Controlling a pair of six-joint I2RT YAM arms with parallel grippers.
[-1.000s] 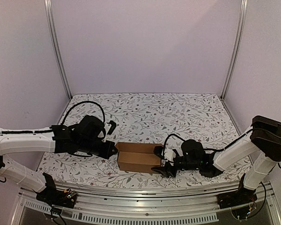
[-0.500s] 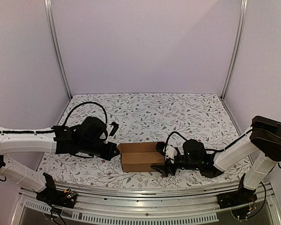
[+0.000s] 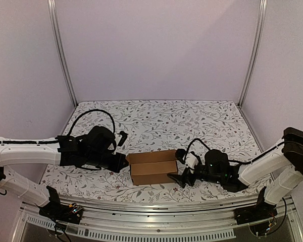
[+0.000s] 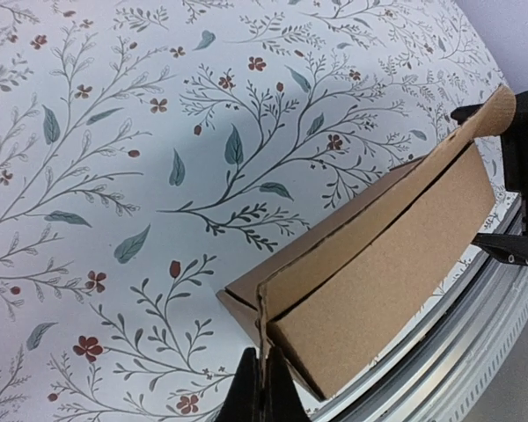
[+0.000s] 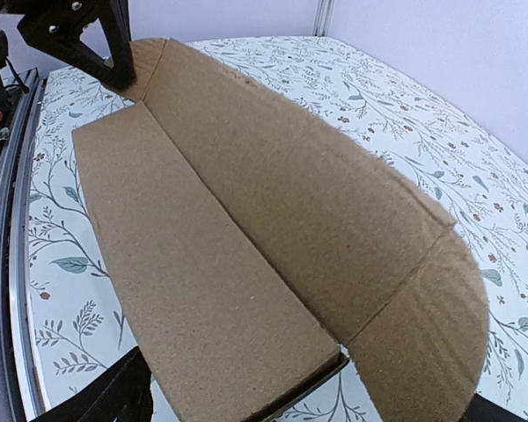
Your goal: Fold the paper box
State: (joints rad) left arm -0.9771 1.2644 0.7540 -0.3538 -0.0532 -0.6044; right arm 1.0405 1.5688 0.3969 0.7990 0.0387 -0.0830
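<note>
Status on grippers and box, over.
Left gripper shut on paper box end edge. Right gripper open at the other end. Lid flap untucked. Nothing in the way.

The box point(image 3: 152, 167) lies lower centre on the floral surface point(image 3: 192, 121). The left end effector point(image 3: 122, 162), jaws together, meets its left end. The right end effector point(image 3: 181, 166) sits at its right end, jaws spread wide.
</note>
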